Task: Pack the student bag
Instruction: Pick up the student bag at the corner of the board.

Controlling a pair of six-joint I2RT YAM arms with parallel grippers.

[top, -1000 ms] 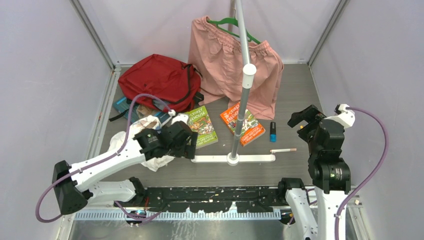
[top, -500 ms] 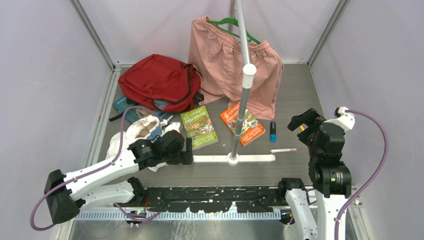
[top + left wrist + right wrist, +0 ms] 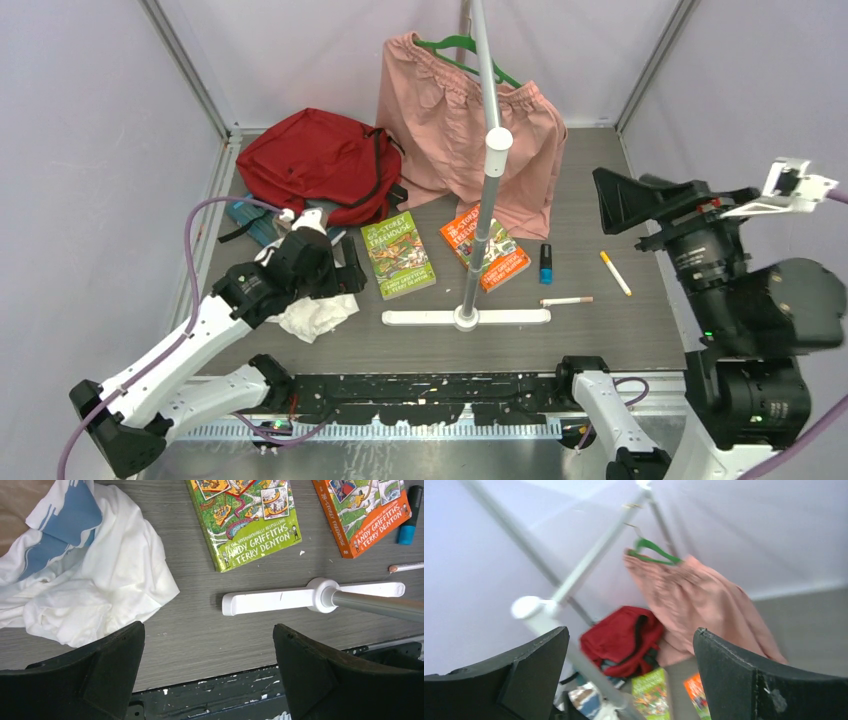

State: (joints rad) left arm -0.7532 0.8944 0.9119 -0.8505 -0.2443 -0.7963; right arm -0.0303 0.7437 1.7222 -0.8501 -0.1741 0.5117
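The red student bag (image 3: 320, 165) lies at the far left of the table, and also shows blurred in the right wrist view (image 3: 624, 640). A green book (image 3: 397, 254) and an orange book (image 3: 487, 248) lie flat in front of it, both also in the left wrist view, the green book (image 3: 245, 520) and the orange book (image 3: 367, 517). My left gripper (image 3: 347, 275) is open and empty, above the table between the white cloth garment (image 3: 85, 580) and the green book. My right gripper (image 3: 625, 203) is open and empty, raised high at the right and facing the bag.
A white stand base (image 3: 465, 317) with a grey pole (image 3: 488, 100) stands mid-table. Pink shorts (image 3: 470, 120) hang on a green hanger at the back. A blue marker (image 3: 546, 263), a white pencil (image 3: 566, 300) and a yellow pencil (image 3: 615, 272) lie at the right. A teal book (image 3: 245, 215) pokes out by the bag.
My right arm has swung up high towards the camera, uncovering the yellow pencil. My left gripper has drawn back left and slightly farther, over the white garment's edge.
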